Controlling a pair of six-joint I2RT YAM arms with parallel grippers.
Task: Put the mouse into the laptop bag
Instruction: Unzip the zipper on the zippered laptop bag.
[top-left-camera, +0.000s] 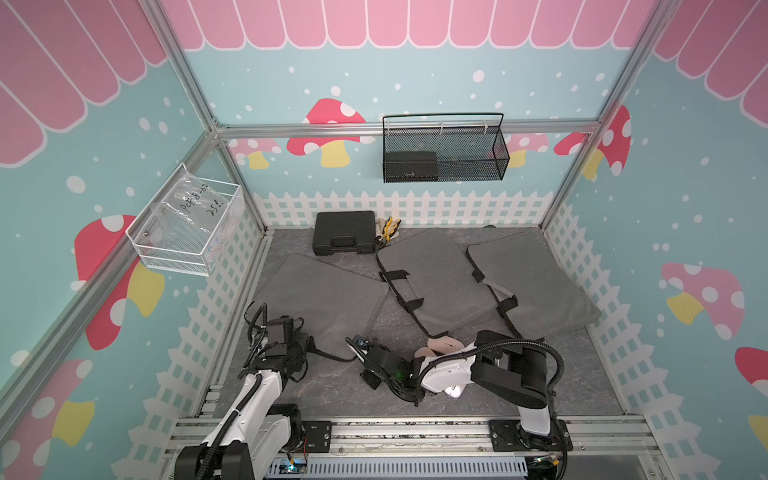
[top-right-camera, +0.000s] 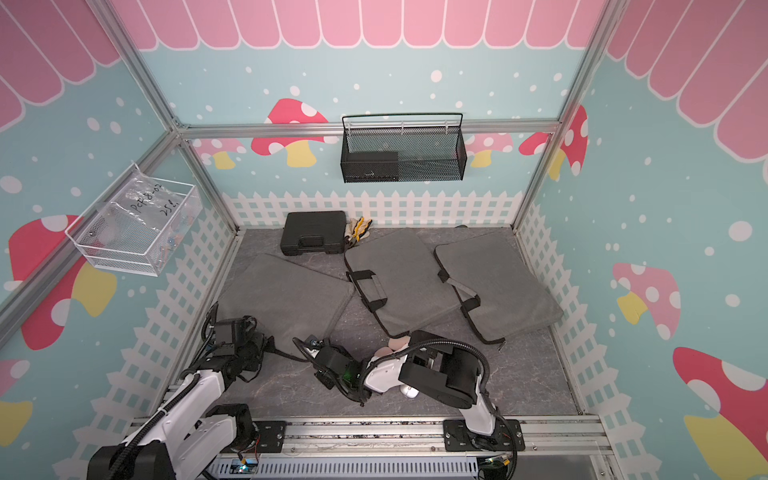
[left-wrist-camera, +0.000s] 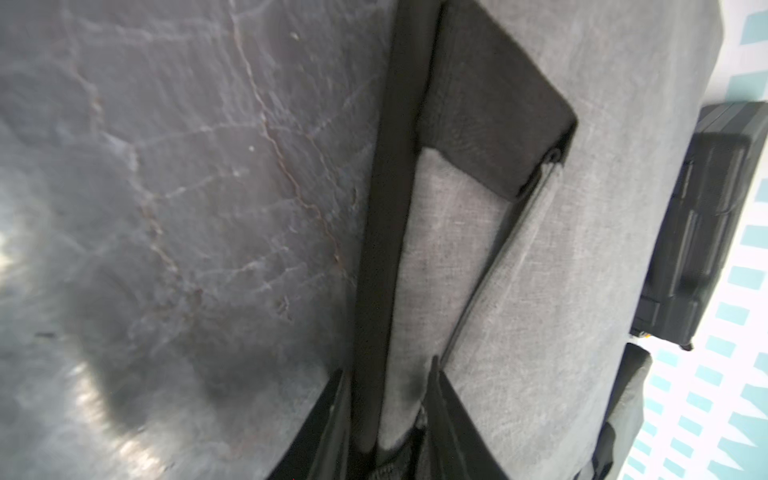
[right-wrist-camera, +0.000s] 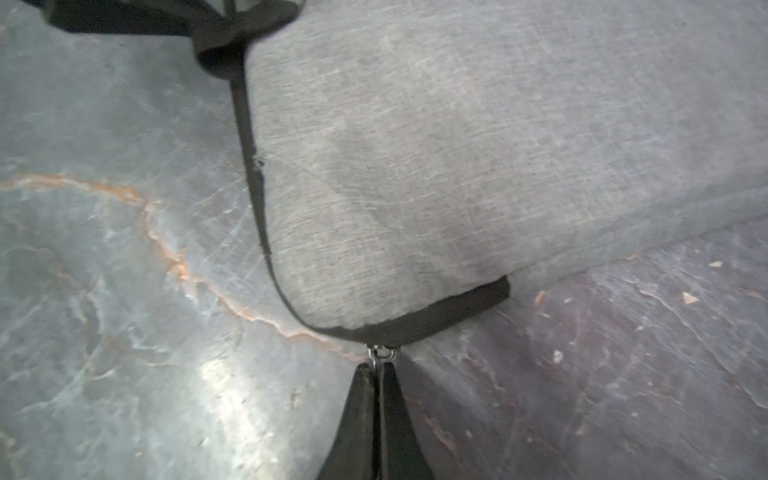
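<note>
black case (top-left-camera: 344, 232): closed, rear of table (top-left-camera: 573, 374)
gloves (top-left-camera: 388, 228): beside case
black mesh basket (top-left-camera: 465, 164): back wall
white wire basket (top-left-camera: 174, 259): left wall

Grey laptop bag (right-wrist-camera: 457, 145), marbled grey tabletop (right-wrist-camera: 104, 291)

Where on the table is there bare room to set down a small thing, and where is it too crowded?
Bare slate lies in the front right corner, between the right arm and the fence wall, and in the front strip between both arms. The middle and back are crowded: three laptop bags, the black tool case, the gloves.
</note>
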